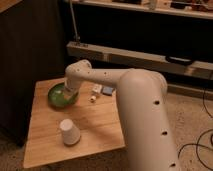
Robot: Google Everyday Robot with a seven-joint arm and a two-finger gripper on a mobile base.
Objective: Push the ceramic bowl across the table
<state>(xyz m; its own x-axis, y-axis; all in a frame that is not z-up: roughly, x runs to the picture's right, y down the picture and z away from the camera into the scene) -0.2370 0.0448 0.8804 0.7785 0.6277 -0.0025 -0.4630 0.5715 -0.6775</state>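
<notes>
The ceramic bowl (59, 97) sits near the far-left corner of the table (97, 125), close to the left edge. The hand (70, 93) comes down at the bowl's right rim; whether it is wide or narrow I cannot tell. Bare planks run toward the near edge, around the upturned white cup (69, 131).

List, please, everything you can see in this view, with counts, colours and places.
ceramic bowl: one, glossy green, table's far left
upturned cup: one, white, table's near left
small items: about three, white and blue, right of the bowl; kind unclear
table: one, light wood, centre-left
cabinet: one, dark, left of the table
cables: dark, floor at right
arm: one, white, reaching across the table from the right
gripper: one, pale, at the bowl's right side
</notes>
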